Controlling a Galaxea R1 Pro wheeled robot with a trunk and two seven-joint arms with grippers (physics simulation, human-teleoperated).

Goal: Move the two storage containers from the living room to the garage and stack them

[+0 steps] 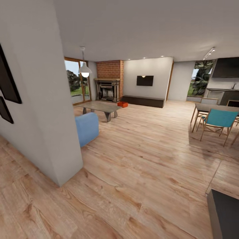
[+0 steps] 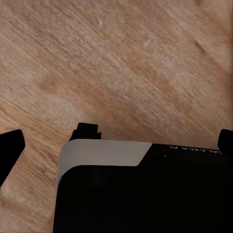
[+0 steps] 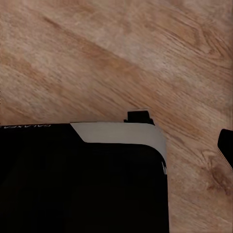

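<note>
An orange-red storage container (image 1: pixel 122 104) sits on the light wood floor far across the living room, between the brick fireplace (image 1: pixel 108 89) and the long dark low cabinet (image 1: pixel 143 101). I cannot tell whether it is one bin or two set close together. In the left wrist view, my left gripper (image 2: pixel 118 143) hangs over the plank floor with its dark fingertips (image 2: pixel 10 149) spread to the frame's edges and nothing between them. One fingertip (image 3: pixel 226 145) of my right gripper (image 3: pixel 116 143) sits far out at the frame's edge, and nothing is held.
A white wall corner (image 1: pixel 49 132) juts out close on the left, with a blue sofa (image 1: pixel 87 127) and a low coffee table (image 1: pixel 99 108) behind it. A dining table with teal chairs (image 1: pixel 217 121) stands at the right. A dark cabinet edge (image 1: pixel 225 212) is near right. My black base (image 2: pixel 145 194) is below both wrists.
</note>
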